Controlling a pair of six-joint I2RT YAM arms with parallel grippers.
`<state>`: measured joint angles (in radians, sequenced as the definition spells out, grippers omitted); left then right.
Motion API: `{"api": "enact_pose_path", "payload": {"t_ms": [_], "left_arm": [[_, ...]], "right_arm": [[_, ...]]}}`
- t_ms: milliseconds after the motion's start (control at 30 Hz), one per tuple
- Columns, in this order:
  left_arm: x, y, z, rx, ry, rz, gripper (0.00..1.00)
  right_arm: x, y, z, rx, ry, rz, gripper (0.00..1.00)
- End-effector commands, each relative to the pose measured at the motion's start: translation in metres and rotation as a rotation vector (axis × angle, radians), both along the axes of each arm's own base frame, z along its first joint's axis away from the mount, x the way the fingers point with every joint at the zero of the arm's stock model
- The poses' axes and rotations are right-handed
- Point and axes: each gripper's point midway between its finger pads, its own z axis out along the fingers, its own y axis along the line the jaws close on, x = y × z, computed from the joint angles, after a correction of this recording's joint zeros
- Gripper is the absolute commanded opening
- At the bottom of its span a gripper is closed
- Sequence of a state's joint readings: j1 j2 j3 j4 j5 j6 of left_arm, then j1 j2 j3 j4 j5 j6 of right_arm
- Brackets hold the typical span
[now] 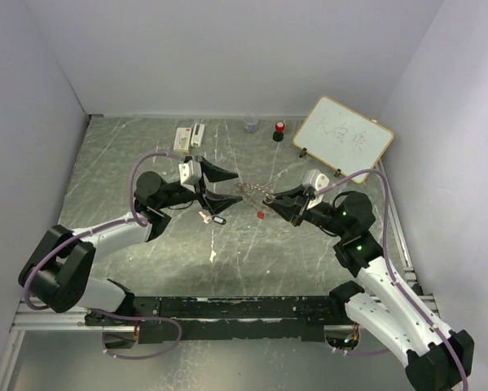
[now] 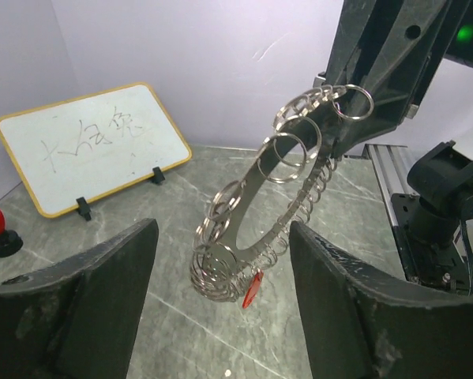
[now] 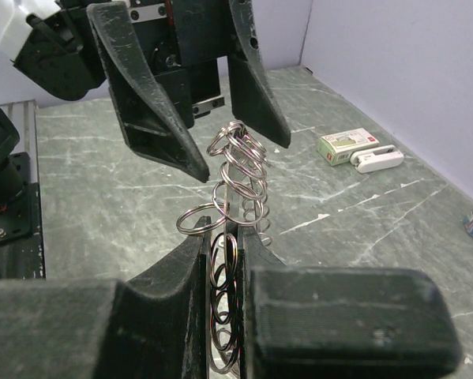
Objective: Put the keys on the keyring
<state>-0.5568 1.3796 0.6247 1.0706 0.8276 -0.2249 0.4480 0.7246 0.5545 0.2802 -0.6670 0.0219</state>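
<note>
Right jaws are clamped on the keyring (image 3: 238, 162), holding it above the desk (image 1: 129, 155) near its centre, with its free end pointing toward 9 o'clock. Left jaws stand apart, one finger (image 2: 102, 300) on either side of that end, not touching it. The red key (image 2: 253, 288) hangs from the ring's low edge. The black key (image 1: 217, 218) lies on the desk at the ring's 7 o'clock.

The left arm (image 1: 113, 230) stretches rightward, the left tool (image 1: 230, 187) spread wide; facing it, the right arm (image 1: 382, 285) bends leftward, the right tool (image 1: 278, 198) pinched nearly closed.
</note>
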Motion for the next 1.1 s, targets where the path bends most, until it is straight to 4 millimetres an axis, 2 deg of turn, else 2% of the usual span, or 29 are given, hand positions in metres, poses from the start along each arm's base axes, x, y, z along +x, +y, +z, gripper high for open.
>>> {"api": "enact_pose_path", "payload": {"t_ms": [0, 133, 267, 467, 500, 567, 833, 867, 900, 933, 967, 1067], "left_arm": [[0.001, -0.004, 0.029, -0.053, -0.108, -0.039, 0.74], [0.003, -0.007, 0.03, -0.058, -0.105, -0.048, 0.57], [0.004, -0.01, 0.025, -0.034, -0.094, -0.069, 0.33], [0.002, -0.01, 0.02, -0.018, -0.08, -0.08, 0.31], [0.002, -0.01, 0.02, -0.018, -0.079, -0.08, 0.27], [0.001, -0.01, 0.02, -0.015, -0.079, -0.082, 0.09], [0.009, -0.01, 0.026, 0.037, -0.08, -0.048, 0.07], [0.011, -0.009, 0.026, 0.05, -0.078, -0.038, 0.07], [0.013, -0.009, 0.027, 0.067, -0.08, -0.03, 0.07], [0.015, -0.009, 0.028, 0.084, -0.081, -0.021, 0.07], [0.018, -0.009, 0.028, 0.102, -0.078, -0.012, 0.07], [0.025, -0.008, 0.029, 0.164, -0.075, 0.009, 0.07]], "right_arm": [[-0.007, -0.001, 0.035, 0.051, -0.097, 0.019, 0.0], [-0.007, -0.001, 0.035, 0.048, -0.097, 0.015, 0.0], [-0.007, -0.003, 0.038, 0.052, -0.106, 0.005, 0.0], [-0.006, -0.003, 0.041, 0.056, -0.111, -0.002, 0.0], [-0.006, -0.003, 0.042, 0.057, -0.113, -0.002, 0.0], [-0.005, -0.004, 0.042, 0.058, -0.111, -0.005, 0.0], [0.008, -0.005, 0.043, 0.038, -0.056, -0.056, 0.01], [0.009, -0.005, 0.043, 0.036, -0.052, -0.053, 0.07], [0.01, -0.004, 0.044, 0.031, -0.049, -0.05, 0.23], [0.01, -0.003, 0.044, 0.026, -0.044, -0.048, 0.34], [0.011, -0.003, 0.044, 0.021, -0.04, -0.046, 0.41], [0.013, -0.001, 0.045, -0.001, -0.032, -0.04, 0.5]]}}
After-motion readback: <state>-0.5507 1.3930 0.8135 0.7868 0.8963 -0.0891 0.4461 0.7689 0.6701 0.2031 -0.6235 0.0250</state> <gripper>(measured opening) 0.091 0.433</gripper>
